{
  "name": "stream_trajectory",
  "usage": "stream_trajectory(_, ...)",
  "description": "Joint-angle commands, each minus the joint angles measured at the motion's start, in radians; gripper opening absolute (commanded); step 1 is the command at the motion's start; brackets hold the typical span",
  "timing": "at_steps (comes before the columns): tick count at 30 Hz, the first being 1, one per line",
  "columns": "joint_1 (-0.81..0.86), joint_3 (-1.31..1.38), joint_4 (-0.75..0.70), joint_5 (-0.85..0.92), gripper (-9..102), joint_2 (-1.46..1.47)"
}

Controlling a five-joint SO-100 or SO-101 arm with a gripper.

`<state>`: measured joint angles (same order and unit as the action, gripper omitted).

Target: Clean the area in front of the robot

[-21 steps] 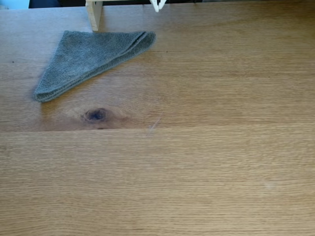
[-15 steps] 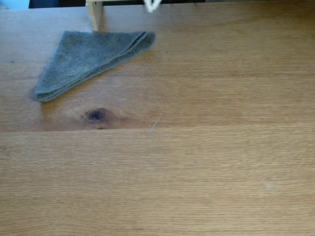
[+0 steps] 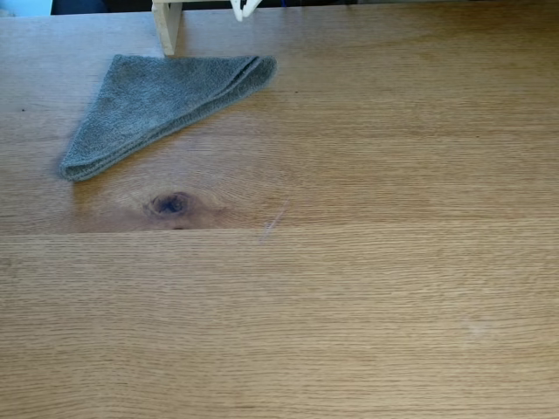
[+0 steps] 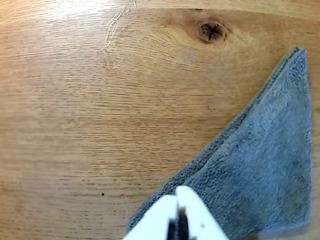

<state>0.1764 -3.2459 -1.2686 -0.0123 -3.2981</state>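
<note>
Broad oak tabletop (image 3: 367, 288), light brown, fine straight grain, plank seams across; dark oval knot (image 3: 170, 204) left of centre in the fixed view, faint pale scuff (image 3: 275, 216) just right of it. No obvious dirt elsewhere, though could be missed at this resolution. Pale wooden post (image 3: 166, 24) at the far edge, upper left.

Grey terry cloth (image 3: 157, 105) folded to a triangle, flat on the table, far-left in the fixed view, one corner near the post, long point trailing toward the near left. In the wrist view same cloth (image 4: 255, 170) at lower right, knot (image 4: 211, 31) at top.

Gripper (image 3: 243, 9) barely in frame at the far edge of the fixed view, white tips only, above the cloth near its far right corner. In the wrist view gripper (image 4: 179, 212) hung over the cloth's folded corner, fingers together or nearly so, dark slit between them, nothing held. Height above cloth hard to judge.

Handling, as judgement: cloth soft, light, limp, layered; likely to sag and unfold if lifted by one layer. Terry nap should give decent friction for white plastic tips. Best bite probably at the thick folded edge or corner nearest the gripper, pinching all layers. Would need jaws opened first.
</note>
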Motion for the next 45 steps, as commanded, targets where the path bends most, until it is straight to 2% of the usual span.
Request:
stream_trajectory(1, 0.000, -0.114, 0.006, 0.012, 5, -0.008)
stream_trajectory(8, -0.081, -0.109, 0.023, 0.015, 9, 0.012)
stream_trajectory(14, -0.153, -0.031, 0.291, 0.003, 20, 0.250)
stream_trajectory(22, -0.140, 0.353, 0.540, -0.012, 33, 0.701)
stream_trajectory(26, -0.025, 0.589, 0.621, -0.026, 42, 0.946)
stream_trajectory(33, 0.293, 0.914, 0.699, -0.032, 44, 1.328)
stream_trajectory(39, 0.535, 1.048, 0.726, -0.017, 47, 1.611)
stream_trajectory(45, 0.696, 1.058, 0.816, 0.104, 53, 1.856)
